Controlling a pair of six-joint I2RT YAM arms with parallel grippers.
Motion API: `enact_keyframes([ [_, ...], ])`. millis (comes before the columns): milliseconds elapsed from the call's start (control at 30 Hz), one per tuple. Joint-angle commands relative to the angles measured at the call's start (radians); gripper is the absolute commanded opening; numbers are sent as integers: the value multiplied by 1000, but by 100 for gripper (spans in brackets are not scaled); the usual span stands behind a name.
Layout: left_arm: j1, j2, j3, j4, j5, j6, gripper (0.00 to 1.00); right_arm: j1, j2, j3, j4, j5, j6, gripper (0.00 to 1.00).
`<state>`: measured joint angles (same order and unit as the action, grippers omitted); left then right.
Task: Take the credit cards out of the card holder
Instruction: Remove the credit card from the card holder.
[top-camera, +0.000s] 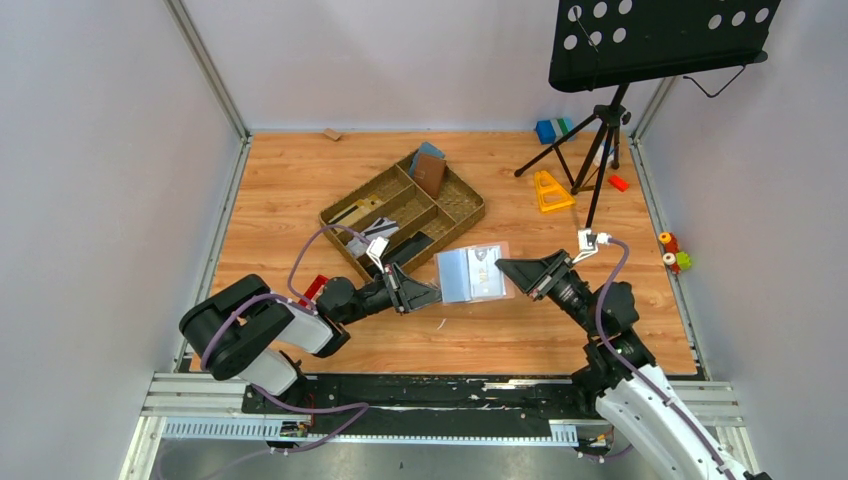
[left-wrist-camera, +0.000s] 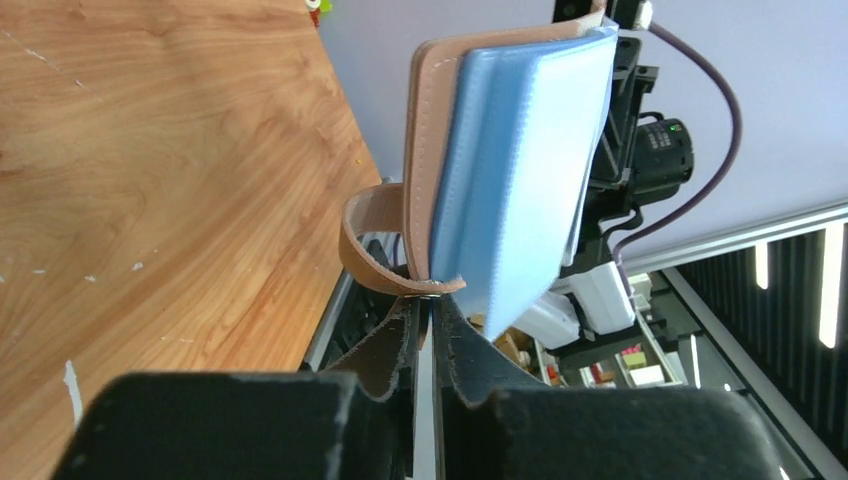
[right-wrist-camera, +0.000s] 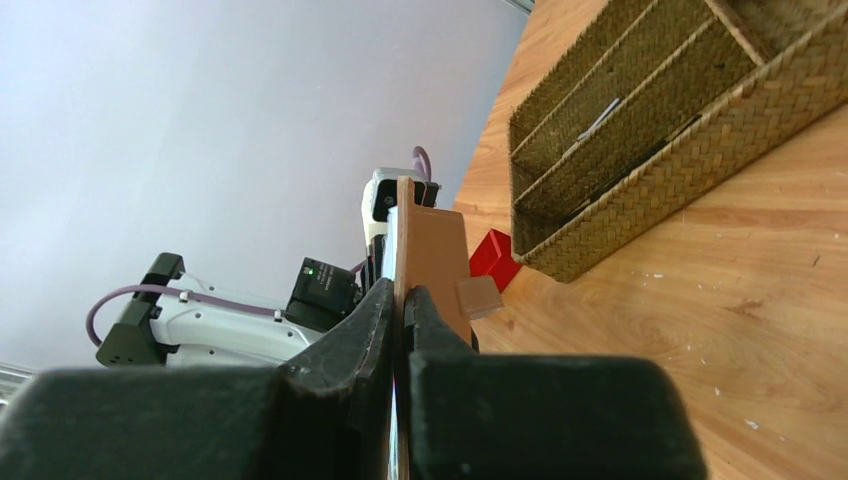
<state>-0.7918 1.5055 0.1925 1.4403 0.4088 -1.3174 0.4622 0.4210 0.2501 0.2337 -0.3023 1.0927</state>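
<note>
Grip mattered: right gripper (right-wrist-camera: 405, 295) clamped the card holder's (top-camera: 472, 273) cover, left gripper (left-wrist-camera: 432, 300) pinched its opposite edge, so holding it spread taut looked wise.

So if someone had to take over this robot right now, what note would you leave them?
Left hand: shut on one edge of the card holder, by its closing tab.
Right hand: shut on the opposite tan cover.
Card holder: held open in the air between both hands, above the table, near the woven tray.
Done: holder lifted and opened.
Left: cards seem to sit in the sleeves; none pulled out yet.
</note>
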Motion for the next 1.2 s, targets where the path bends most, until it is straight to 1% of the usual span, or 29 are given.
enact_keyframes([
  [0, -7, -33, 48, 33, -2, 44, 7, 7, 30, 76, -119, -80, -135, 7],
  [67, -9, -31, 46, -8, -11, 56, 3, 7, 49, 105, -160, -99, -170, 16],
  [133, -9, -27, 40, -34, -26, 68, 0, 7, 65, 127, -211, -106, -205, 20],
  [167, -9, -27, 37, -45, -31, 74, 0, 7, 67, 133, -226, -105, -216, 16],
  [200, -9, -27, 35, -52, -37, 79, 0, 6, 65, 135, -247, -102, -225, 7],
  [233, -9, -27, 33, -61, -42, 83, 0, 7, 61, 135, -274, -92, -234, 1],
  [333, -10, -23, 35, -79, -48, 98, 0, 7, 54, 125, -325, -58, -252, 0],
  [400, -17, -21, 41, -101, -52, 113, 0, 7, 62, 109, -329, -54, -260, 0],
  [500, -37, -31, 78, -246, -61, 160, 0, 8, 91, 73, -287, -73, -250, 0],
  [633, -72, -82, 117, -441, -115, 244, 0, 9, 143, 35, -214, -96, -262, 0],
  [767, -94, -166, 165, -684, -190, 362, 0, 13, 203, 31, -225, -63, -295, 2],
  [833, -95, -193, 169, -735, -206, 390, 0, 16, 235, 26, -220, -56, -300, 3],
  [933, -95, -196, 170, -718, -185, 394, 6, 20, 277, 9, -178, -74, -290, 3],
  [1100, -95, -125, 176, -635, -133, 369, 25, 36, 322, -30, -108, -80, -252, 1],
  [1167, -95, -78, 177, -612, -127, 351, 30, 39, 320, -45, -100, -72, -243, 0],
])
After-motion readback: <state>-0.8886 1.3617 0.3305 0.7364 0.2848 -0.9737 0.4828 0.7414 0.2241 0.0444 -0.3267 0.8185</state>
